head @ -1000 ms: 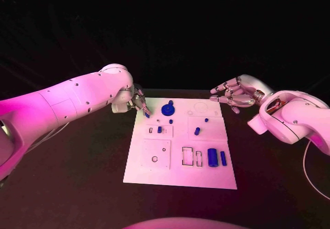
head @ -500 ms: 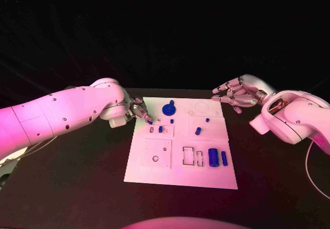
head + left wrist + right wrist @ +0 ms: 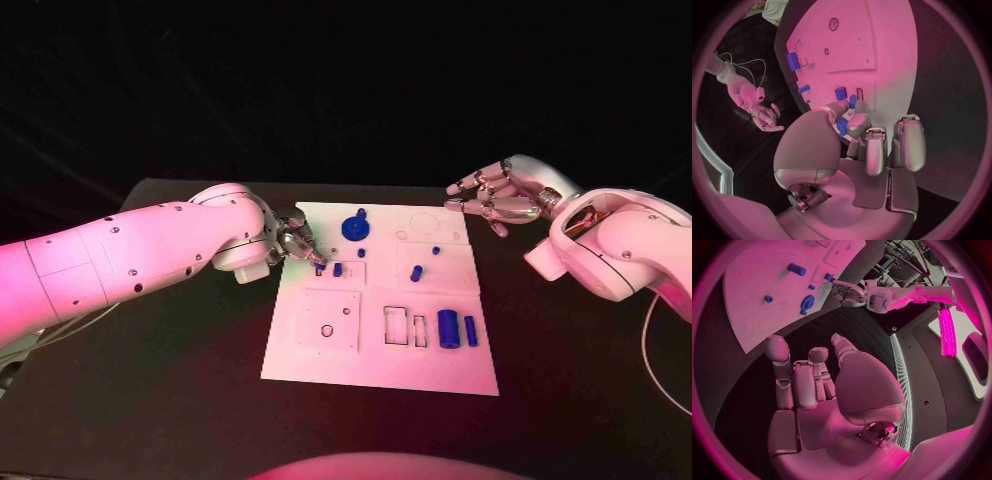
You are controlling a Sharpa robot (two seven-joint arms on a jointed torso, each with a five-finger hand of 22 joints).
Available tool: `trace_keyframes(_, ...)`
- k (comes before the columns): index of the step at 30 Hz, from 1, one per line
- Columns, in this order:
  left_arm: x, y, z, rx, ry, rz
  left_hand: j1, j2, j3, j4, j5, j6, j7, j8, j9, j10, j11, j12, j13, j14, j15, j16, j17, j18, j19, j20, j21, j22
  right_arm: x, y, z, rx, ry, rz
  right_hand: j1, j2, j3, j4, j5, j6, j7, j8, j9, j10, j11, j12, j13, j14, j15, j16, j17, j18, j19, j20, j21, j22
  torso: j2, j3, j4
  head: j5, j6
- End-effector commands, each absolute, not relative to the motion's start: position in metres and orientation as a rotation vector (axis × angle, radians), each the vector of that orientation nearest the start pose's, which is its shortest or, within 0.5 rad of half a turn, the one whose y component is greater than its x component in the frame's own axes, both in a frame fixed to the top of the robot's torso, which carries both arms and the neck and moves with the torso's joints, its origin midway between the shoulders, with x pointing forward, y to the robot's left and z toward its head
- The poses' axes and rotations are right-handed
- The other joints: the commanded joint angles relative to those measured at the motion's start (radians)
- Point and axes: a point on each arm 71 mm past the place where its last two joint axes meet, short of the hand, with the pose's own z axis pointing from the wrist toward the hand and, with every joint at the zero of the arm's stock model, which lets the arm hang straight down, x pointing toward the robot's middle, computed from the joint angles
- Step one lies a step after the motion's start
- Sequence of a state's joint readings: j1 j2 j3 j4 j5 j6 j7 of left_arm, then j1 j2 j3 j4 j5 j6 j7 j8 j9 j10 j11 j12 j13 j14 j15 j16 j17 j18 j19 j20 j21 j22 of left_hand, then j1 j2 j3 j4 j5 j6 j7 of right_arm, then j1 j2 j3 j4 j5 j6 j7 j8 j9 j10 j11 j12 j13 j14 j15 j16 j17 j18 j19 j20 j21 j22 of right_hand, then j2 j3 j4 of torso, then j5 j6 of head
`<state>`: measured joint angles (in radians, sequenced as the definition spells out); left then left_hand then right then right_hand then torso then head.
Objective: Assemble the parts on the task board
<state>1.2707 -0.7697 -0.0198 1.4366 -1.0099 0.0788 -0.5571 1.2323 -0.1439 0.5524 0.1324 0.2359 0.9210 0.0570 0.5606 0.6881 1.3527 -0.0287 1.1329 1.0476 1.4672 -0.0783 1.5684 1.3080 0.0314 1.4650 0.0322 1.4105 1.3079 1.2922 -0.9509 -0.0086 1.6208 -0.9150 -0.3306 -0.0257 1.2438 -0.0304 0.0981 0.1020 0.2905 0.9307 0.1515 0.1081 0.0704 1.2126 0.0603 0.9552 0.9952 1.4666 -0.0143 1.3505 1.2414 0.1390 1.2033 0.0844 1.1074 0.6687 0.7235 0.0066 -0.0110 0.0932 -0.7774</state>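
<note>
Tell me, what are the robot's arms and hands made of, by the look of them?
Both arms are smooth, rounded white shells dotted with small dark screw holes. Each ends in a silver metallic hand, left hand and right hand, with jointed fingers. A thin cable trails by the right arm.

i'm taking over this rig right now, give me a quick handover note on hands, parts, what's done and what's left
Left hand: at the left edge of the white task board, pinching a small blue part between thumb and finger, just by the small rectangular slots.
Right hand: off the board's far right corner, holding nothing, fingers apart.
Parts: round blue disc with knob near the far edge; blue pegs mid-board; blue cylinder and slim blue bar near the right edge.
Done: cannot tell which parts are seated.
Left: place the held part, then the rest.
</note>
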Motion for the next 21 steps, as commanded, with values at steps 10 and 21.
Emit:
trace_keyframes(10,0.5058,0.2084,-0.1915,-0.214,2.242,-0.354,-0.004,0.006,0.13,-0.126,0.006,0.016,-0.01,0.006,-0.001,0.004,0.0,-0.001,-0.003,0.104,-0.006,0.002,0.263,0.008,0.051,-0.008,0.005,0.155,0.4845,-0.2271,-0.1254,0.301,1.655,0.958,0.009,0.004,-0.001,0.005,0.004,-0.004,-0.001,0.003,-0.001,-0.005,0.0,0.005,0.001,0.038,-0.005,-0.006,0.0,0.019,-0.001,0.0,-0.003,-0.002,0.0,0.0007,0.0003,0.002,-0.008)
trace_keyframes(21,0.5038,0.2088,-0.193,-0.181,2.269,-0.337,-0.008,0.0,0.138,-0.131,0.012,0.019,-0.011,0.009,0.0,0.006,-0.001,-0.002,-0.003,0.104,-0.007,0.002,0.263,0.007,0.052,-0.008,0.007,0.156,0.4844,-0.2274,-0.1256,0.298,1.658,0.96,0.009,0.004,-0.001,0.005,0.004,-0.004,-0.001,0.003,-0.001,-0.005,0.0,0.005,0.001,0.038,-0.005,-0.006,0.0,0.019,-0.001,0.0,-0.003,-0.002,0.0,0.0002,0.0009,0.002,-0.008)
